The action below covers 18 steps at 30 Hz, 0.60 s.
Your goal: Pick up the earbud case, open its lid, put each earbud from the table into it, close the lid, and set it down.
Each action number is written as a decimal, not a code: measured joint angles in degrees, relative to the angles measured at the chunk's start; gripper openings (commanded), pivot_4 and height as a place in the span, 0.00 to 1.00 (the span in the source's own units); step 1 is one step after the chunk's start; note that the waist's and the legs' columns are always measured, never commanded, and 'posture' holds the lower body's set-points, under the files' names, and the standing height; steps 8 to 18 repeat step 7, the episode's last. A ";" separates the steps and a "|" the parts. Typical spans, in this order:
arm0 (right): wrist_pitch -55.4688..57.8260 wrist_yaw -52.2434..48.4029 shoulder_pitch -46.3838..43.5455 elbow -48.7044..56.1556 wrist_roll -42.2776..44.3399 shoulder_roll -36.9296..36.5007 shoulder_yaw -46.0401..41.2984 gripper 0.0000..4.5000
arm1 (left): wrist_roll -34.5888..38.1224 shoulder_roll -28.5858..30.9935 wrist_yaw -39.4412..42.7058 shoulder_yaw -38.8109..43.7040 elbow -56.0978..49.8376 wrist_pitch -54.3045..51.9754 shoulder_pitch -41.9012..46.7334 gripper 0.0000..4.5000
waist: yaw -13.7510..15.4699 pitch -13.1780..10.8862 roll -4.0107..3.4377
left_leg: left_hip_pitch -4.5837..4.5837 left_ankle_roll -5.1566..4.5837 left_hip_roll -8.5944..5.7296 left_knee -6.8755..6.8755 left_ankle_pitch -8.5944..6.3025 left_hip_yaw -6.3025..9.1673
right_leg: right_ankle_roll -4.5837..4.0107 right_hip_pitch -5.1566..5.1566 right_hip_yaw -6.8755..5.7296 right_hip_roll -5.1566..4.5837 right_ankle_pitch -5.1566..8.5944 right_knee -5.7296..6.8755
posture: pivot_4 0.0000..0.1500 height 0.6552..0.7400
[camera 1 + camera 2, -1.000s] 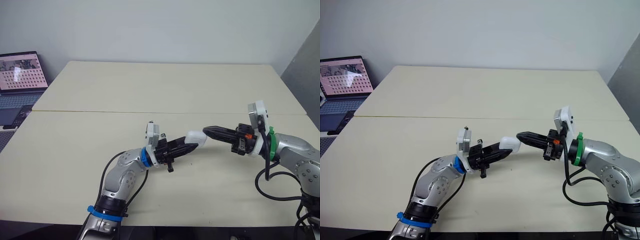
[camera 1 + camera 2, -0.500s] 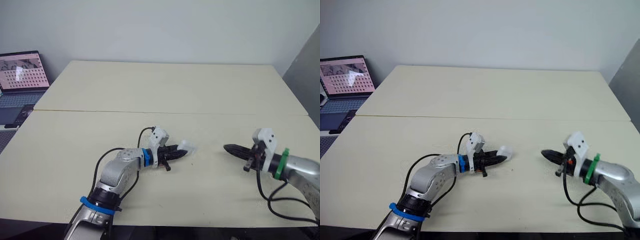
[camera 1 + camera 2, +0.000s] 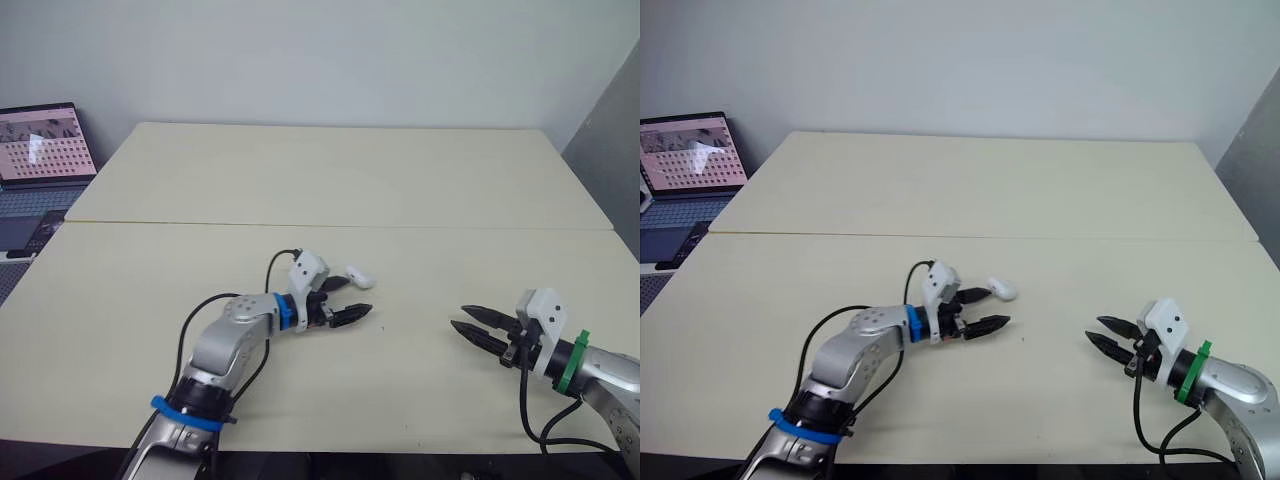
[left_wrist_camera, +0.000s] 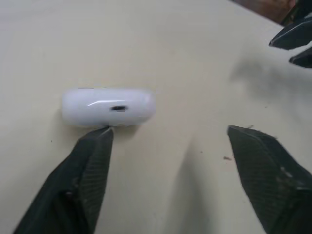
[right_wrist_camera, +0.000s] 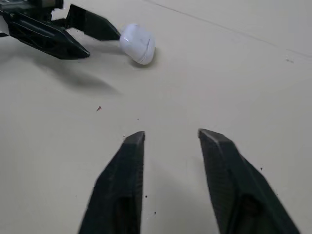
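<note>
One spread left end effector [image 3: 358, 298] — fingertip [image 4: 97, 144] touching the earbud case [image 3: 358, 273]

My 2 head eyes look forward and down over the table [image 3: 350, 170] from well back, sharing 1 scene. My 2 wrist cameras sit low, facing each other; both catch the earbud case [image 4: 108, 106].

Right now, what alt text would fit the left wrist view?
A closed white earbud case lies on the beige table, just ahead of the open left tool, off to one side. The right tool pokes in beyond.
</note>
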<state>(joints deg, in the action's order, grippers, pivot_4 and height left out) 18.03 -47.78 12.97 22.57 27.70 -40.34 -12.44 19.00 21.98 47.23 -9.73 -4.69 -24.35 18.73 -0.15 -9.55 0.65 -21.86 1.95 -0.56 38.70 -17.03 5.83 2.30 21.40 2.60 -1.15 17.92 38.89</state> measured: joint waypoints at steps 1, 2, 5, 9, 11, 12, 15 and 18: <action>-1.32 -0.90 0.82 -0.75 -0.20 -0.01 -0.18 0.69 | -0.53 1.13 0.06 1.08 -0.60 2.59 -0.89 1.00 | 0.00 0.00 -0.01 | 0.01 0.00 0.01 -0.01 0.00 -0.01 | 0.00 -0.01 0.01 0.00 0.00 -0.01 | 1.00 1.00; -2.71 -1.83 1.75 -1.63 -0.56 0.00 -0.39 0.78 | -1.36 2.53 0.20 2.29 -1.04 5.39 -1.96 1.00 | 0.02 -0.01 -0.03 | 0.01 -0.01 0.00 -0.01 0.00 -0.02 | 0.00 0.00 0.01 0.00 0.00 -0.01 | 1.00 1.00; -4.71 -4.18 3.21 -3.49 -0.30 0.01 -1.89 0.99 | -0.59 5.19 2.04 5.38 -4.27 8.94 -7.03 1.00 | -0.08 -0.01 -0.08 | 0.02 -0.01 0.00 -0.02 -0.01 -0.13 | 0.00 0.00 0.01 -0.04 0.00 -0.01 | 1.00 1.00; -4.85 -5.39 3.99 -4.67 0.53 -0.13 -2.79 0.99 | 0.53 6.53 3.42 6.01 -6.43 9.58 -10.88 1.00 | -0.01 -0.03 -0.07 | 0.00 -0.01 0.00 -0.02 -0.01 -0.07 | 0.00 -0.01 0.05 -0.06 0.00 -0.03 | 1.00 1.00; -4.85 -5.39 3.99 -4.67 0.53 -0.13 -2.79 0.99 | 0.53 6.53 3.42 6.01 -6.43 9.58 -10.88 1.00 | -0.01 -0.03 -0.07 | 0.00 -0.01 0.00 -0.02 -0.01 -0.07 | 0.00 -0.01 0.05 -0.06 0.00 -0.03 | 1.00 1.00; -4.85 -5.39 3.99 -4.67 0.53 -0.13 -2.79 0.99 | 0.53 6.53 3.42 6.01 -6.43 9.58 -10.88 1.00 | -0.01 -0.03 -0.07 | 0.00 -0.01 0.00 -0.02 -0.01 -0.07 | 0.00 -0.01 0.05 -0.06 0.00 -0.03 | 1.00 1.00; -4.85 -5.39 3.99 -4.67 0.53 -0.13 -2.79 0.99 | 0.53 6.53 3.42 6.01 -6.43 9.58 -10.88 1.00 | -0.01 -0.03 -0.07 | 0.00 -0.01 0.00 -0.02 -0.01 -0.07 | 0.00 -0.01 0.05 -0.06 0.00 -0.03 | 1.00 1.00; -4.85 -5.39 3.99 -4.67 0.53 -0.13 -2.79 0.99 | 0.53 6.53 3.42 6.01 -6.43 9.58 -10.88 1.00 | -0.01 -0.03 -0.07 | 0.00 -0.01 0.00 -0.02 -0.01 -0.07 | 0.00 -0.01 0.05 -0.06 0.00 -0.03 | 1.00 1.00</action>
